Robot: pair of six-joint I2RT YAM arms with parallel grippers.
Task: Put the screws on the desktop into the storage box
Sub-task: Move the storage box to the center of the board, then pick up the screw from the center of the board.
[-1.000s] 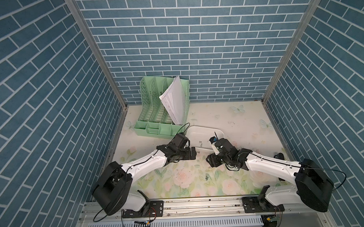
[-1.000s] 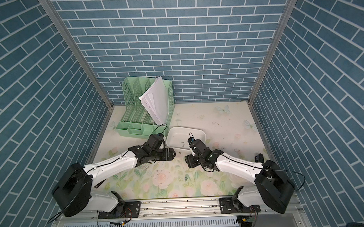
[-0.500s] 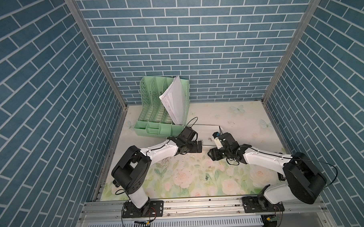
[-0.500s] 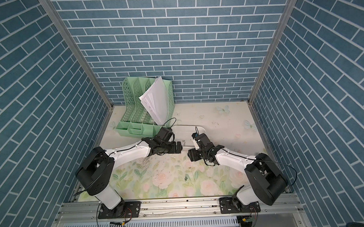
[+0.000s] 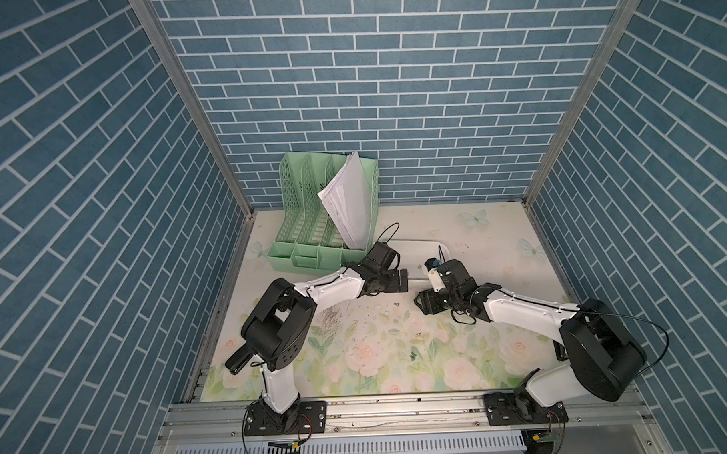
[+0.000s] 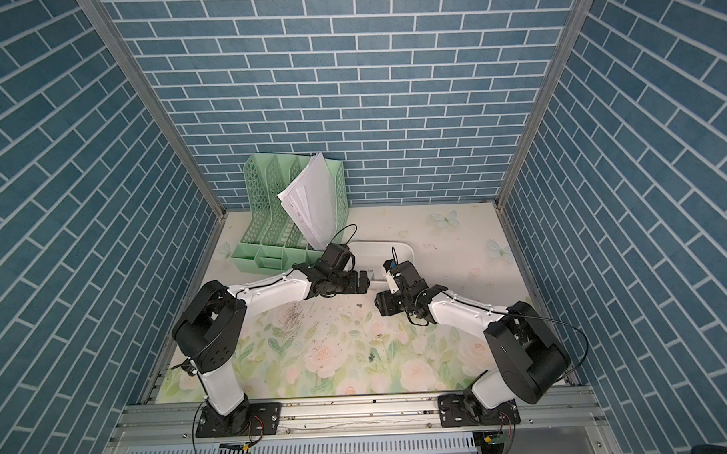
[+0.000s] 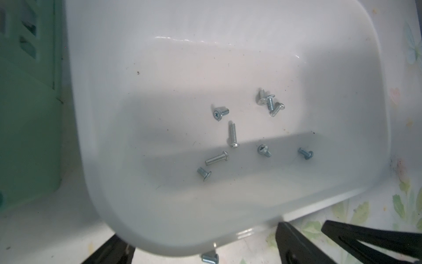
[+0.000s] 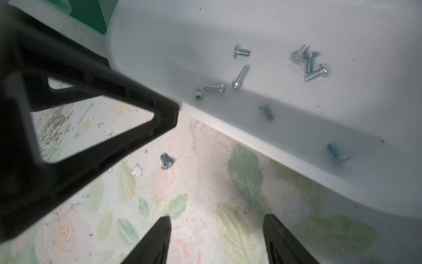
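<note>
Both stand empty: the left gripper (image 5: 402,280) spread wide, the right gripper (image 8: 217,218) partly open. Just ahead of them, the white box (image 7: 159,68) holds nine screws (image 7: 233,134). A loose screw (image 8: 165,161) lies on the desktop (image 8: 205,182) between them.

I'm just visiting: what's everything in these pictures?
desktop: one, cream floral, under everything
walls: three, blue brick, around the desktop
file rack: one, mint green, back left
papers: one sheaf, white, in the file rack
storage box: one, white, beside the file rack
boxed screws: nine, silver-grey, inside the storage box
loose screws: at least two, silver-grey, on the desktop
left gripper: one, black, open at the box's edge
right gripper: one, black, open, over the desktop
</note>
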